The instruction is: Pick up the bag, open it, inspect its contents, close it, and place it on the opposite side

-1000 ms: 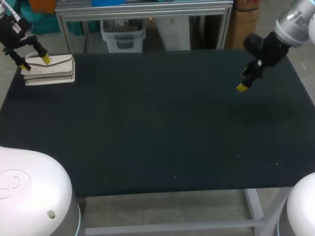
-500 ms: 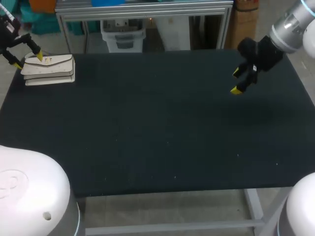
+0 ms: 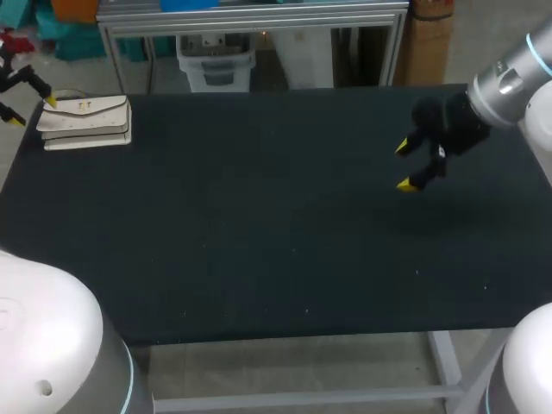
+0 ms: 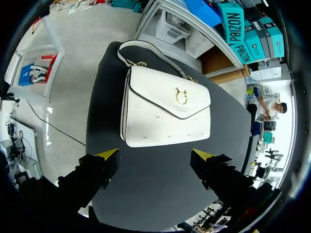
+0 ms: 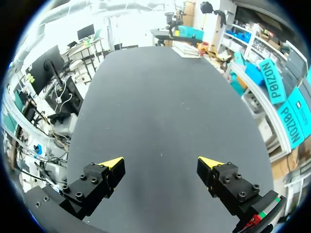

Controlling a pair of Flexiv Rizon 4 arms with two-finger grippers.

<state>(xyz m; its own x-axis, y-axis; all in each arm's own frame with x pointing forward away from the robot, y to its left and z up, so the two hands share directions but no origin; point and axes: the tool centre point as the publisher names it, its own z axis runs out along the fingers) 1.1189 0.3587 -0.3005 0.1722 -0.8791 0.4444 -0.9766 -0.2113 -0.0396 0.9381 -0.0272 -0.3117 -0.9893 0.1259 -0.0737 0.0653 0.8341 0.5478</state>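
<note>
The table [image 3: 285,259] is a wide rectangle with a dark, almost black matte top that has a faint green tinge. A few tiny pale specks [image 3: 308,311] dot the top toward its near edge, well apart from one another. Below that edge the pale grey metal frame shows. A leg [image 3: 444,358] drops down near the right corner, and a crossbar [image 3: 302,398] runs low along the front. The top's edges look thin and straight.

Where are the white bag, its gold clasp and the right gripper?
white bag [image 4: 155,124]: left wrist view, on its front below the flap.
gold clasp [image 4: 181,96]: left wrist view, on its ring.
right gripper [image 3: 404,166]: head view, midway between its yellow tips.
</note>
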